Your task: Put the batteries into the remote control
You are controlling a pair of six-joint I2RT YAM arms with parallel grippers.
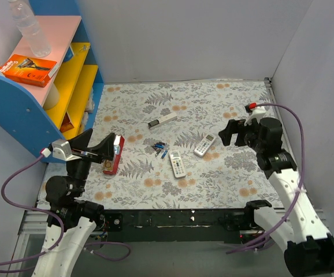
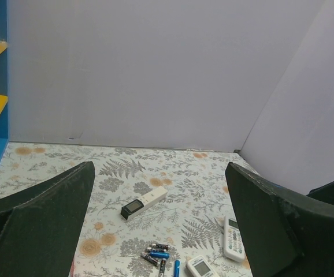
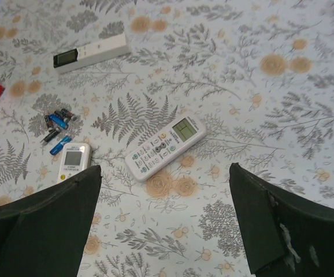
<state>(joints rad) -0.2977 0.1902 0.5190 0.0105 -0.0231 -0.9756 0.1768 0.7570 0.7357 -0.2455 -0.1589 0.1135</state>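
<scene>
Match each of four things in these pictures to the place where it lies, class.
Things:
1. batteries
2. orange box
3. red box
4. white bar with a black end

Places:
A. on the pink shelf
B. just left of the two remotes
C. farthest back on the table
D. on the table's left side

Pairs: 1-B, 2-A, 3-D, 4-C

Robot lab test cell, not a home. Plain grey partition walls (image 1: 184, 40) box in a bench (image 1: 213, 190) covered with a fern-print cloth. Left arm (image 1: 69, 193) and right arm (image 1: 291, 190) sit bolted to a black rail (image 1: 173, 218) at the near edge, with purple cables (image 1: 299, 124) looping loose. Blue-yellow-pink shelf (image 1: 80, 75) holds props: orange box (image 1: 31, 69), plastic bottle (image 1: 31, 26).
</scene>
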